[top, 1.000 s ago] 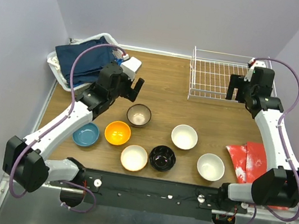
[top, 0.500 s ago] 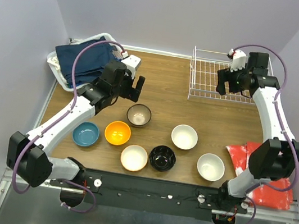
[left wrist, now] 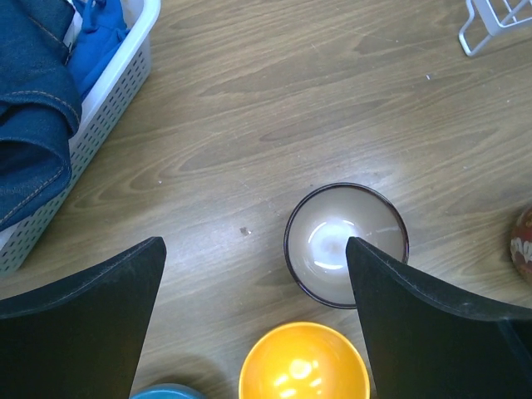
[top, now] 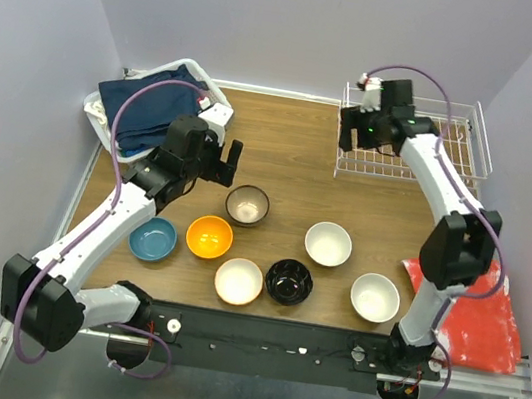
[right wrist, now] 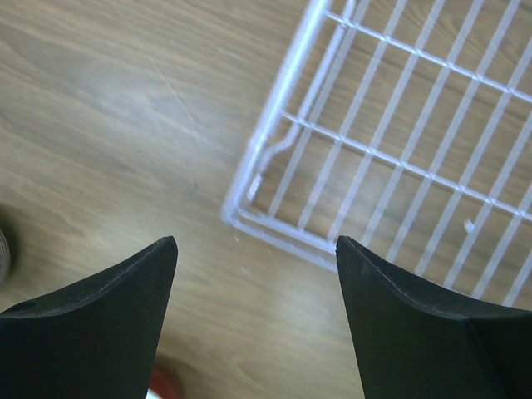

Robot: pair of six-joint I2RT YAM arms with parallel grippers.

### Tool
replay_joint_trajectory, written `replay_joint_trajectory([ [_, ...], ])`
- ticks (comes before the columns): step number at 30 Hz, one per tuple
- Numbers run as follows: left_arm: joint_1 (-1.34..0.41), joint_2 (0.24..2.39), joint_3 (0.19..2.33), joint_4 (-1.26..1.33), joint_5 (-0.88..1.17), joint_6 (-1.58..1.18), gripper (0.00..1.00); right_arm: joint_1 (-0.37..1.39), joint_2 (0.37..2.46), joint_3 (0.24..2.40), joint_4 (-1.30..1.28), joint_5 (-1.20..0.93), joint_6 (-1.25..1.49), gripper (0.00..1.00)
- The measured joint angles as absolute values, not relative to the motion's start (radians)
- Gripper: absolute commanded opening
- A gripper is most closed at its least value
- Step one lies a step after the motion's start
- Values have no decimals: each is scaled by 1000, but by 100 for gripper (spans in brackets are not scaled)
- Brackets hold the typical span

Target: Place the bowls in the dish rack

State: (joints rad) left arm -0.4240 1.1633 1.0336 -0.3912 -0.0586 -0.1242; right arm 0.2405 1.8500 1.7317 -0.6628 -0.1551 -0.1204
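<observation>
Left gripper (top: 224, 159): released, jaws wide apart, holding nothing. It hovers over the wooden table (top: 293, 153), just to the far-left of the brown bowl (top: 247, 205). In the left wrist view the left gripper (left wrist: 253, 245) looks obliquely down. The brown bowl (left wrist: 346, 243) sits upright on the table, well below the right finger. The orange bowl (left wrist: 303, 362) lies nearer the camera, and a sliver of the blue bowl (left wrist: 166, 391) shows at the bottom edge.

Right gripper (top: 355, 138): released, jaws spread, holding nothing. It hangs over the near-left corner of the dish rack (top: 416, 147). In the right wrist view that corner of the dish rack (right wrist: 374, 166) shows beyond the open right gripper (right wrist: 255, 241).

Bowl positions: all seven stand upright on the table, outside the dish rack. The far row holds the brown bowl and the far white bowl (top: 328, 243). The near row, left to right, holds the blue bowl (top: 153, 238), orange bowl (top: 209, 236), cream bowl (top: 239, 280), black bowl (top: 288, 281) and near white bowl (top: 375, 297).

Other items: a white plastic basket (top: 99, 117) with blue cloth (top: 144, 104) is at the far left. A red cloth (top: 475, 319) is at the near right.
</observation>
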Motion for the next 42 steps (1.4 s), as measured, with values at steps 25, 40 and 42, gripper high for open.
replay_joint_trajectory([
  [25,-408,1112,1014,-379,-14,-74,99,396,2149,1959,-594,305,28,1],
  [40,-408,1079,951,-368,-15,-53,99,591,2149,1973,-643,324,245,1],
  [42,-408,1068,951,-368,-15,-47,99,600,2149,1984,-659,306,299,1],
])
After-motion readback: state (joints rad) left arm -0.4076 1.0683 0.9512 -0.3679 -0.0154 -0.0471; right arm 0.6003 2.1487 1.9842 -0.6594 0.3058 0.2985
